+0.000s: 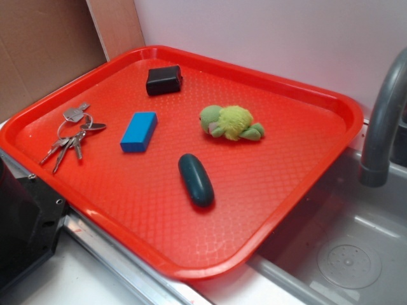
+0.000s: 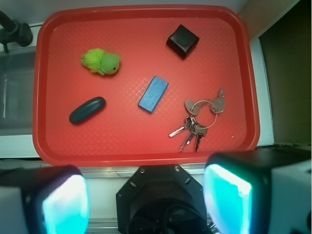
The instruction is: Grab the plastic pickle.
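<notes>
A red tray (image 1: 318, 101) fills most of the exterior view, resting partly over a grey sink (image 1: 356, 254) at lower right. The plastic pickle (image 1: 196, 180), a smooth dark teal capsule, lies flat just below the frame's centre, well apart from everything else, so its long sides look free for a grasp. Above it sits a plush turtle (image 1: 232, 122); a blue block (image 1: 139, 131) lies at centre left, a black box (image 1: 164, 80) near the top, and a bunch of keys (image 1: 71, 133) at far left. In the wrist view the end effector (image 2: 146, 200) hangs high at the bottom edge, fingers spread wide apart and empty, the pickle at centre left.
</notes>
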Available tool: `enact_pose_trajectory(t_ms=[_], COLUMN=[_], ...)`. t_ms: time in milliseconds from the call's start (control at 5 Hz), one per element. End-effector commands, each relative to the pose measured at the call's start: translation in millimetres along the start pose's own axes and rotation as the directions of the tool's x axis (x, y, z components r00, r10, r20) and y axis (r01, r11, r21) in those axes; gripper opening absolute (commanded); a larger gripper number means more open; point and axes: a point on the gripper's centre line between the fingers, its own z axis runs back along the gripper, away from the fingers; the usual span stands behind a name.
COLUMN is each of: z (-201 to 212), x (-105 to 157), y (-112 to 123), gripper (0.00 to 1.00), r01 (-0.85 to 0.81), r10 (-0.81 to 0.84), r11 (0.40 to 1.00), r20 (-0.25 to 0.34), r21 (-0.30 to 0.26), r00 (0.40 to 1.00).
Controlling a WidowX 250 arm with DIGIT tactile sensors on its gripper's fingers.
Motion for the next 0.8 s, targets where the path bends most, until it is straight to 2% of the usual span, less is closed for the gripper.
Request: enact_pose_trajectory(t_ms=[0,200,400,600], z=[0.0,0.2,-1.7,-4.5], x=[0.0,-1.0,-0.8,-0.6], y=[0.0,-46.6,-68.0,-84.1], gripper=[1.00,1.00,1.00,1.00], r01=[0.000,0.134,0.176,0.242], r10=[0.000,-0.135,-0.180,-0.247], r11=[1.000,0.989,0.976,0.961], r20=[0.000,-0.015,-0.019,-0.020], r21=[0.000,-0.067,-0.127,-0.137], r00=[1.000,0.991,0.984,0.969])
